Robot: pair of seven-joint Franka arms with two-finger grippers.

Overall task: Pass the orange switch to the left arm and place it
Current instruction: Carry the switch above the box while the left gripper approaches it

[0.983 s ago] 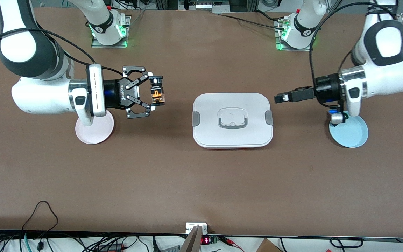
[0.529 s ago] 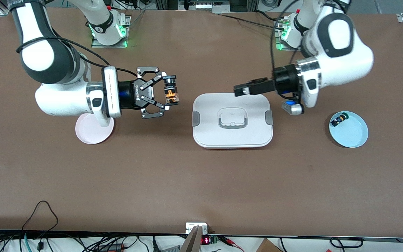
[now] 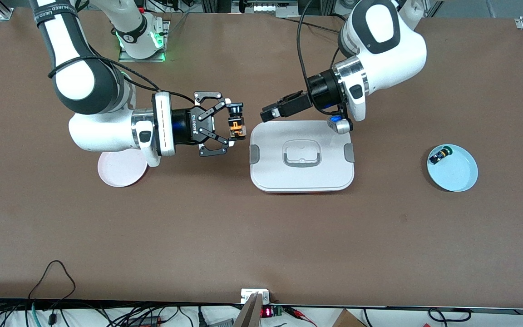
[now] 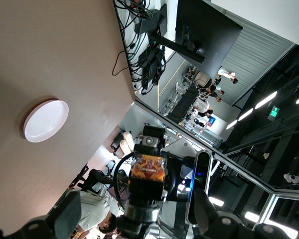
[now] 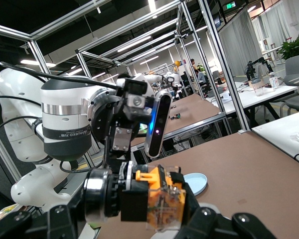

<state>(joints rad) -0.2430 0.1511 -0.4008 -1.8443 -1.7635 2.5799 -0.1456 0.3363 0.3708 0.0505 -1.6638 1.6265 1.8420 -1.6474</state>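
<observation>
Background people show in both wrist views.

Orange switch (image 5: 157, 201) clamped in right tool (image 5: 139, 214), left tool (image 5: 127, 124) facing it

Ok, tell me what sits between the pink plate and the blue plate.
In the front view, the box sits on the table between the pink plate and the blue plate; otherwise only bare tabletop.

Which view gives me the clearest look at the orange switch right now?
The right wrist view: the orange switch fills the foreground, clamped in the right gripper. The front view shows it small, held above the table beside the box, facing the open left gripper. The left wrist view shows it side-on, farther off.
</observation>
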